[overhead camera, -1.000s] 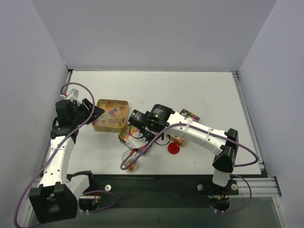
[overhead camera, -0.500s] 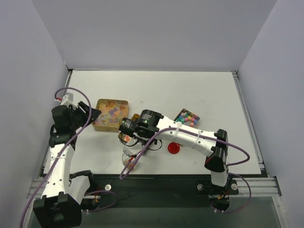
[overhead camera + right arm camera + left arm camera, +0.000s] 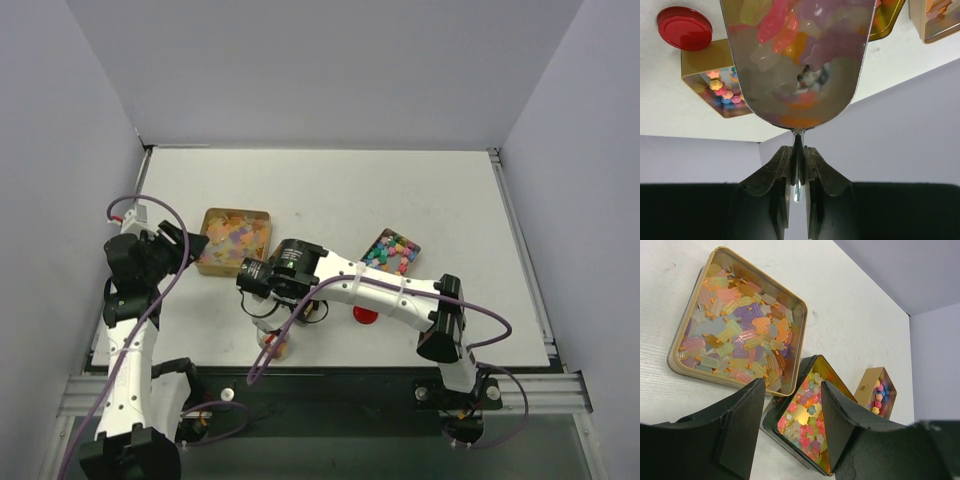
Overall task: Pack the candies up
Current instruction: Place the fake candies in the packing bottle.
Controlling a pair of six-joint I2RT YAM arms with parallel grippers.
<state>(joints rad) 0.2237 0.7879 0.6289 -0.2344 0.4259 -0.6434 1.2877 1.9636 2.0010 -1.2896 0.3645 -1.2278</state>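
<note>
My right gripper (image 3: 797, 167) is shut on the thin handle of a metal scoop (image 3: 800, 75), which holds several candies (image 3: 785, 27) in pink, orange and pale colours. From above, the right gripper (image 3: 251, 282) reaches left across the table, above a small clear jar (image 3: 273, 343) with some candies in it. More candies (image 3: 810, 412), star-shaped, fill a dark tin (image 3: 771, 416) that shows between the fingers of my left gripper (image 3: 790, 427). That gripper stands open and holds nothing. Seen from overhead, the left gripper (image 3: 192, 246) hangs just left of the large gold tin (image 3: 207, 266).
The large gold tin (image 3: 801, 335) holds flat pastel sweets. A small gold tin (image 3: 393, 250) of bright candies lies at mid-right. A flat red lid (image 3: 366, 315) rests on the table beside the right arm. Grey walls close the table on three sides.
The right arm has swung left with the loaded scoop, towards the jar. The left arm has drawn back to the left, and its jaws have opened slightly wider.
</note>
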